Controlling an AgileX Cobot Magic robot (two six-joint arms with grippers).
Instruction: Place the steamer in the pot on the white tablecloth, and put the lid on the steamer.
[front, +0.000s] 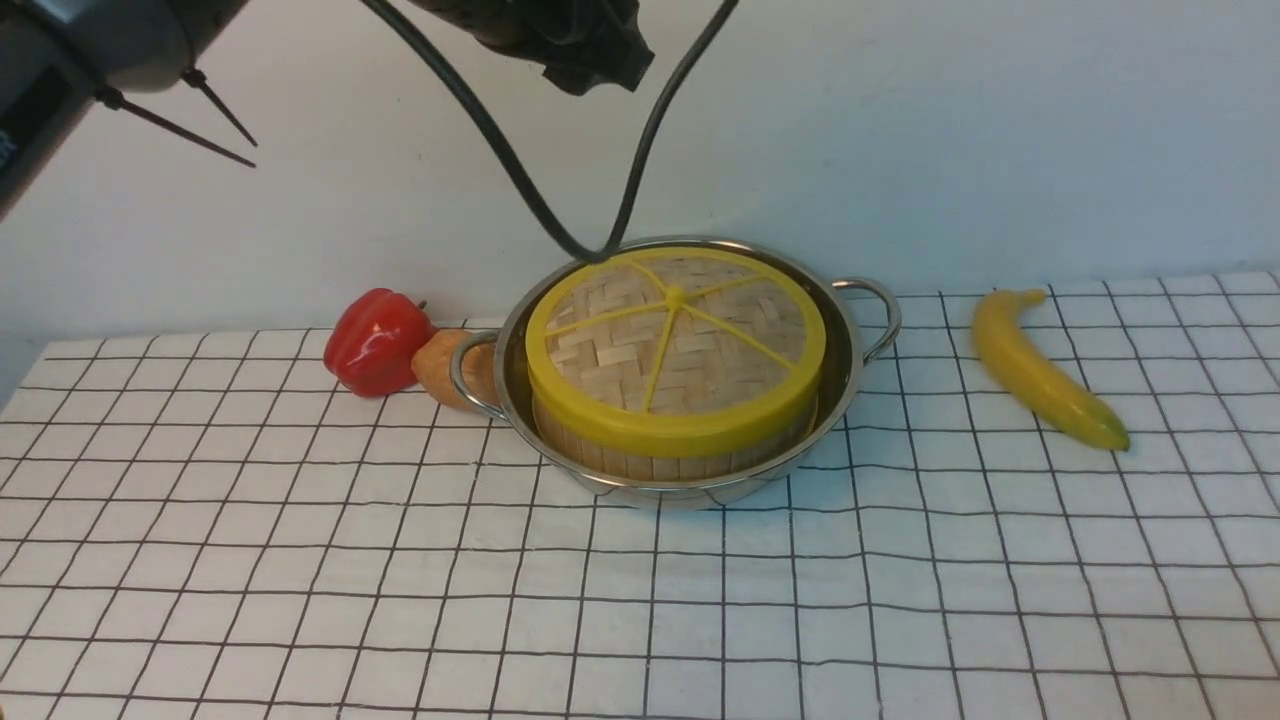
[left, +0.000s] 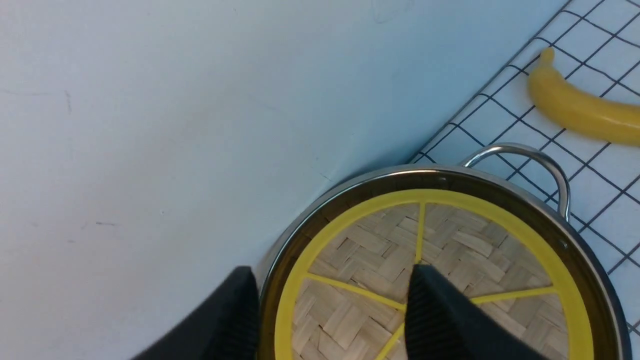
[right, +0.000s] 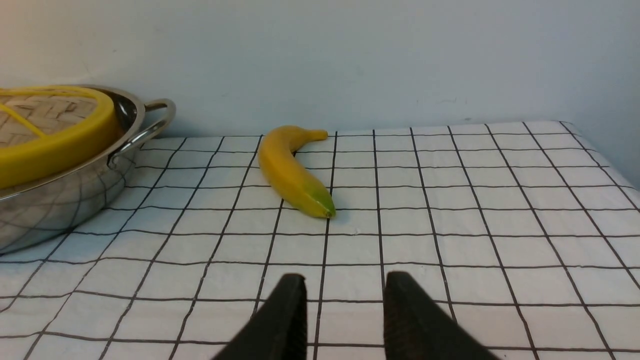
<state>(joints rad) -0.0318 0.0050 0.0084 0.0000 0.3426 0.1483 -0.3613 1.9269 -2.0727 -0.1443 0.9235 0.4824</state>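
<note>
Five yellow spokes cross the woven lid (front: 676, 345) capping the slatted steamer (front: 660, 455); both grippers gape apart.

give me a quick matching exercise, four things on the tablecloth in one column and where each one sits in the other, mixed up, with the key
Things:
1. lid
2. steamer
3. banana
4. red pepper

Places:
A. inside the pot
B. on the cloth, on the robot's right of the pot
C. on top of the steamer
D. on the cloth, on the robot's left of the pot

Pairs: 1-C, 2-A, 3-B, 4-D
</note>
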